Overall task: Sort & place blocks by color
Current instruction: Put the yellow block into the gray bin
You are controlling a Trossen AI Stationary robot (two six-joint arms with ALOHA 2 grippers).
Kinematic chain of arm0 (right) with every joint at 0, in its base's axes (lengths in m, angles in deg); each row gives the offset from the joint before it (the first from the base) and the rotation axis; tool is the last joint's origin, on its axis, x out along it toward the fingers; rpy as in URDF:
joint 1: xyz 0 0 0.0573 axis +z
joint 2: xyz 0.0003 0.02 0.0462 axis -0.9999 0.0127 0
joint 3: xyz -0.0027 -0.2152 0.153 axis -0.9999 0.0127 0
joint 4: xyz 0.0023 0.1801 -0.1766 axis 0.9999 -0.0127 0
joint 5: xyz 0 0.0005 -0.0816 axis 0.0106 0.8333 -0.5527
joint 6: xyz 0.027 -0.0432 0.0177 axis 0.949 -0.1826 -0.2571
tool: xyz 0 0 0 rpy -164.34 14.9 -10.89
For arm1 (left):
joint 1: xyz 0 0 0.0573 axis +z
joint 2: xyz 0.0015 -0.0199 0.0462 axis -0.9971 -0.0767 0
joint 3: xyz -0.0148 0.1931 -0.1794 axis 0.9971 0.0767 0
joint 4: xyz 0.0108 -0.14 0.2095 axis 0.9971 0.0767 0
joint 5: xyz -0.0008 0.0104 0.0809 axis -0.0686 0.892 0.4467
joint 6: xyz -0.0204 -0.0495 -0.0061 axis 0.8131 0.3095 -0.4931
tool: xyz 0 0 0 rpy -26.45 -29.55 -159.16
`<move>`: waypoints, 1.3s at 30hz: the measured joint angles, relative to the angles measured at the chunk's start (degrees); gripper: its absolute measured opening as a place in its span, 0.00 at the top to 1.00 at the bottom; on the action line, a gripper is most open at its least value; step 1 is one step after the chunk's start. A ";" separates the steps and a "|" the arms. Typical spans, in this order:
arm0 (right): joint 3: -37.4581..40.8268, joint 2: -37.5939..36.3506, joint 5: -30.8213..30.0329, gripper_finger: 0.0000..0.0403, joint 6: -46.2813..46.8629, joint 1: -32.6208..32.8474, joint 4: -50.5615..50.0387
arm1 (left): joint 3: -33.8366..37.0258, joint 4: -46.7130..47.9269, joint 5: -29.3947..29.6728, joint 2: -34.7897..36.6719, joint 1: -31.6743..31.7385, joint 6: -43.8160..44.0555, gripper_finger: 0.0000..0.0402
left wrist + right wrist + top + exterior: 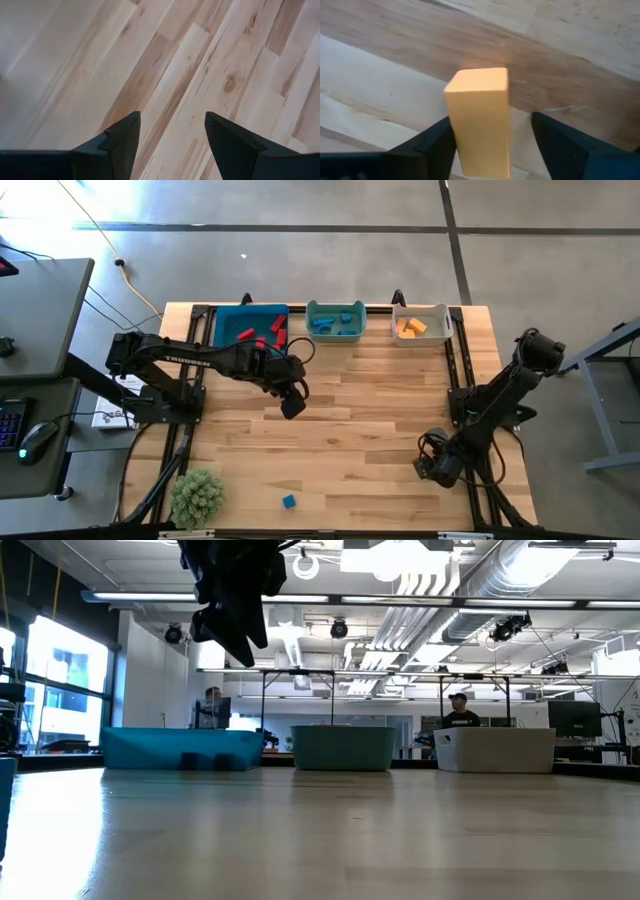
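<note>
While the left gripper hangs over bare wood with its jaws spread and nothing between them, the right gripper sits low by its own edge of the table, and its wrist view shows an orange block standing upright between the fingers. One finger looks to be against the block; the other has a gap beside it. So I'd call those jaws released, bracketing the block but not yet clenched on it.

That lopsided fit is the risk. If the jaws close from here, the touching finger may shove the tall block sideways or tip it before the far finger arrives, and a tipped bar could slip out. The orange block also has a long carry to the white-grey bin, far ahead of the right gripper at the back edge, so a weak pinch could drop it on the way.

One blue block lies alone near the front edge, well behind and below the left gripper, just beside a green plant. The left arm could brush that plant when reaching for it.

Only the overhead view shows the sorting done so far: red pieces in the blue bin, blue ones in the teal bin, orange in the white-grey one. It hides the orange block entirely under the right arm. The table-level view shows the three bins in a row but none of their contents.
</note>
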 joint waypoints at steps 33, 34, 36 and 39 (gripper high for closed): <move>-12.51 0.13 -11.61 0.75 -24.71 -14.57 -6.53 | -0.02 -0.90 0.20 0.00 0.02 0.19 0.47; -13.30 0.11 -11.83 0.75 -26.92 -15.96 -7.25 | -0.02 -0.90 0.18 0.00 0.02 0.19 0.47; -14.86 0.11 -12.19 0.75 -31.67 -18.84 -8.83 | -0.02 -0.87 0.18 0.00 0.02 0.19 0.47; -17.20 0.10 -12.24 0.75 -39.14 -23.36 -11.45 | -0.02 -0.87 0.17 0.00 0.02 0.11 0.47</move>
